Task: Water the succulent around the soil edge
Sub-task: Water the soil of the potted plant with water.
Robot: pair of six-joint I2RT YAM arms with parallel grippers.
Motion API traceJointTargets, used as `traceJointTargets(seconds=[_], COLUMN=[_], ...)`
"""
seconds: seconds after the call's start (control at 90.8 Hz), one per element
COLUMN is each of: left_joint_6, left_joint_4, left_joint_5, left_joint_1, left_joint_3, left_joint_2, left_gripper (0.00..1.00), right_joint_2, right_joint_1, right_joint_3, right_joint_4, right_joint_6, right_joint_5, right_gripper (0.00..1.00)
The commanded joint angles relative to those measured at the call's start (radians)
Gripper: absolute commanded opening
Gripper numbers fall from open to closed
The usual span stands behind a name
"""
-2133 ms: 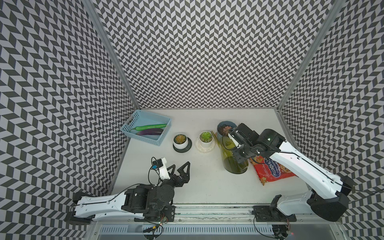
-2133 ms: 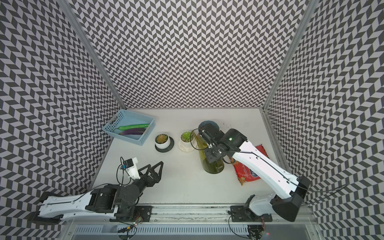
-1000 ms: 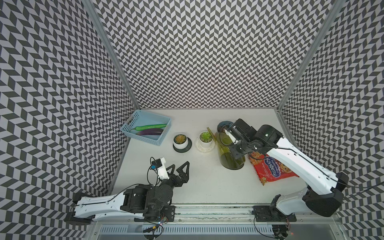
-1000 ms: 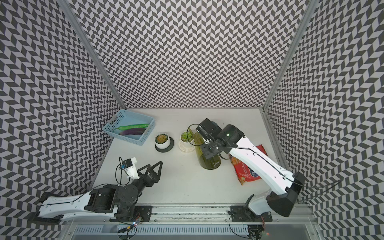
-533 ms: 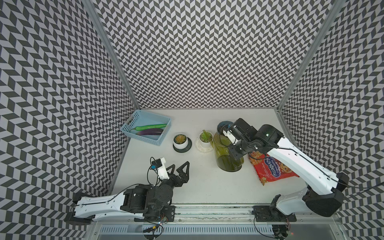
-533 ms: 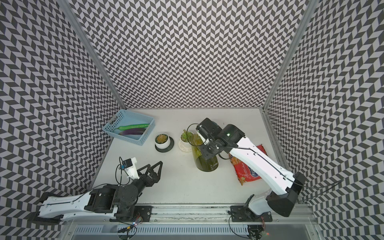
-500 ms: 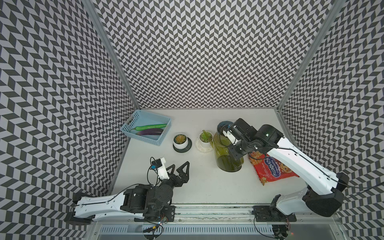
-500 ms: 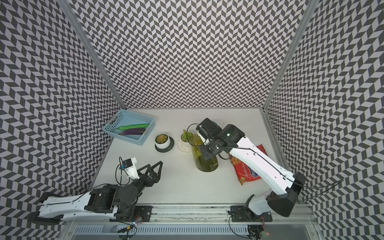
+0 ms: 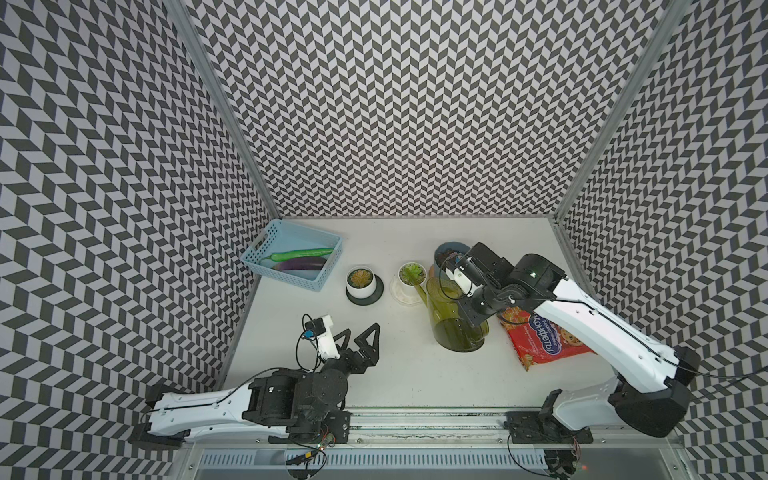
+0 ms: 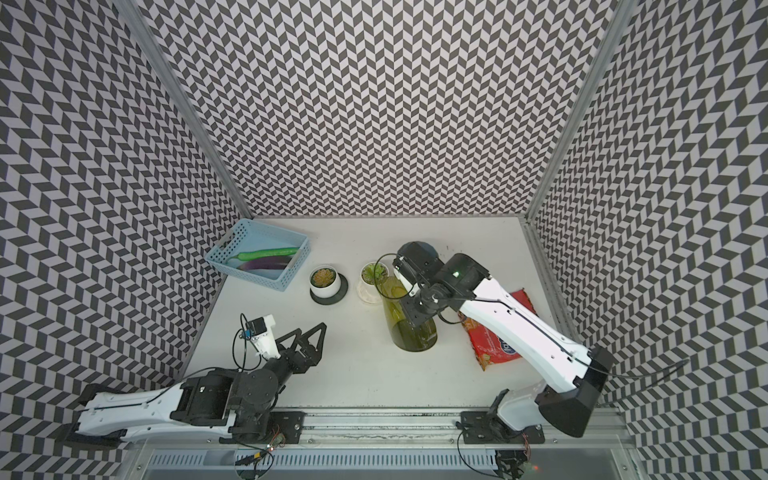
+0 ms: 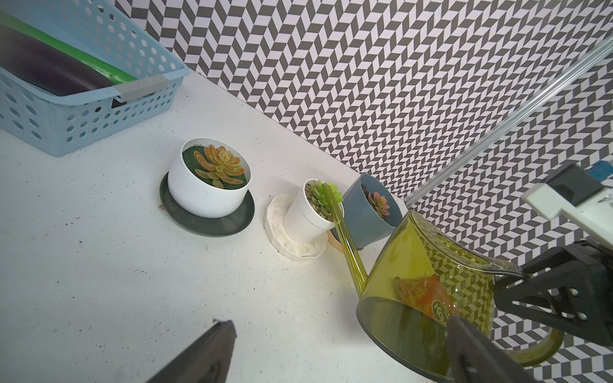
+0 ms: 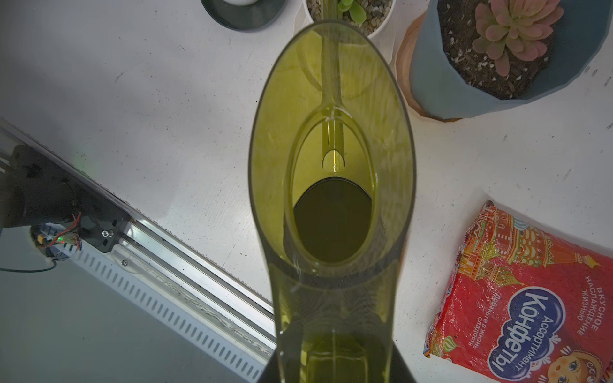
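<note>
The right tool (image 9: pixel 474 312) is clamped shut on the handle of a see-through olive-green watering can (image 9: pixel 456 328), which leans toward the small white pot (image 11: pixel 306 219) holding the green succulent (image 11: pixel 326 194). The can's thin spout (image 11: pixel 335 214) reaches up over that pot's rim, its tip above the gravel just beside the leaves, as the right wrist view also shows (image 12: pixel 330 49). The pot stands on a pale saucer (image 11: pixel 282 233) on the bench (image 9: pixel 407 374). Just beside the pot, on its far side from the can's spout, an orange succulent (image 9: pixel 360 276) sits in a wider white pot on a dark saucer; a blue basket (image 9: pixel 266 258) of vegetables lies beyond it. To the right of the pot, a pink succulent (image 12: pixel 514 30) grows in a blue-grey pot. A red sweets bag (image 9: pixel 544 336) lies well apart from the pot, past the can. The left tool (image 9: pixel 360 332) is held well above the bench, well clear of the pot, jaws spread wide and holding nothing.
</note>
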Motion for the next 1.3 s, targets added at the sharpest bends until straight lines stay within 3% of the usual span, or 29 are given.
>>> traceJointTargets(seconds=[0.0, 0.925, 1.102, 1.289], left_joint_6=[0.007, -0.005, -0.003, 0.177], left_joint_4=[0.007, 0.022, 0.018, 0.138], left_joint_5=[-0.001, -0.008, 0.004, 0.079], left_joint_1=[0.008, 0.03, 0.118, 0.263], left_joint_3=[0.021, 0.037, 0.046, 0.073], left_joint_2=[0.007, 0.036, 0.013, -0.009], left_gripper=[1.0, 1.0, 1.0, 1.0], right_joint_2=[-0.043, -0.17, -0.171, -0.096], right_joint_1=[0.012, 0.03, 0.069, 0.121], right_joint_3=[0.002, -0.098, -0.062, -0.003], right_joint_4=[0.04, 0.039, 0.04, 0.039], right_joint_6=[-0.013, -0.004, -0.002, -0.024], right_joint_5=[-0.014, -0.082, -0.114, -0.124], right_gripper=[0.0, 0.0, 0.0, 0.0])
